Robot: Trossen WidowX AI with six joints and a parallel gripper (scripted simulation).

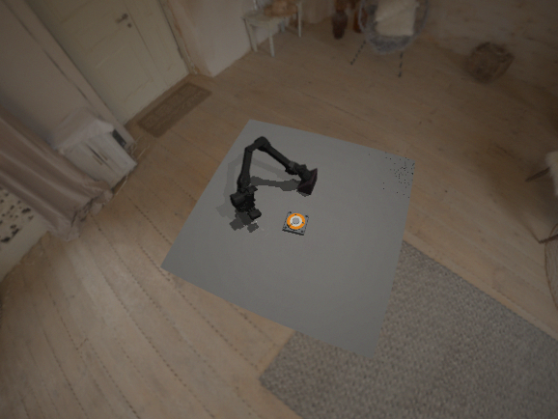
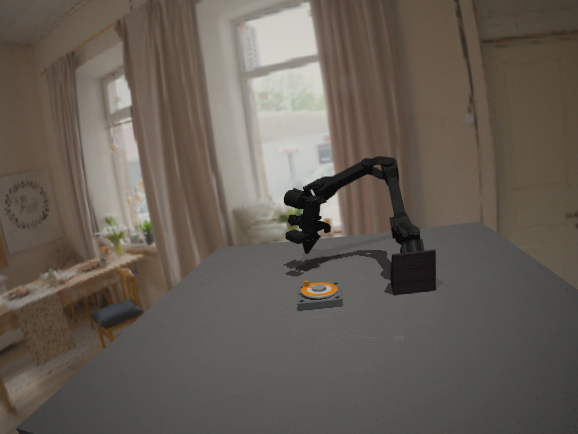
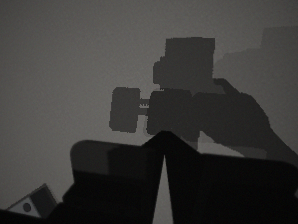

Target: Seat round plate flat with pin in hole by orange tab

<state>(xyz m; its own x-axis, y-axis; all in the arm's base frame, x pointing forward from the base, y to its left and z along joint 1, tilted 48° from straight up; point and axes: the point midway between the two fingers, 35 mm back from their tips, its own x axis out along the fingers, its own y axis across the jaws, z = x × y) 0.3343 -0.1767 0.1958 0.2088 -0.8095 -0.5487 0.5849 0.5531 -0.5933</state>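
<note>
Grey bench (image 2: 350, 380), curtained room. Black hand (image 2: 306, 246) clenched, empty, off to one side of orange round plate (image 2: 319, 289). Risk: closed tip overshooting tab, skidding grey base (image 2: 320, 301).
</note>
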